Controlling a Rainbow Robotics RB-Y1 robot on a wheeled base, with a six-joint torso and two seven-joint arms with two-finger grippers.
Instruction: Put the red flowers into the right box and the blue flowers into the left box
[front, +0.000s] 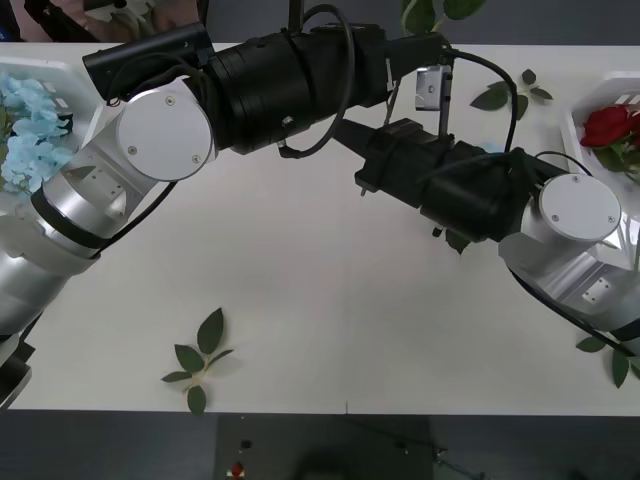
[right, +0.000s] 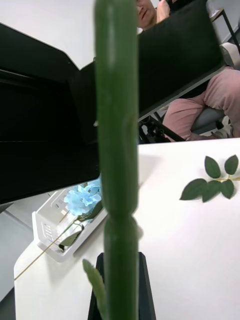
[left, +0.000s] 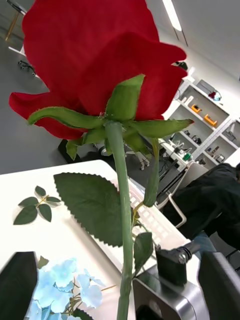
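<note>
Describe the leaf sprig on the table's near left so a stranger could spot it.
Start at the white table, then go to its near edge on the robot's left. The leaf sprig lies there alone on bare tabletop, while the other sprigs sit at the far left and toward the right side.

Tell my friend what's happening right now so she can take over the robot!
The left gripper is open above the far middle of the table, its fingers on either side of the red rose stem.
The right gripper looks shut on that same stem.
Done: blue flowers lie in the left box, and one red flower is in the right box.
Left: carry the held rose to the right box and let go. The leaf sprigs stay put.
</note>
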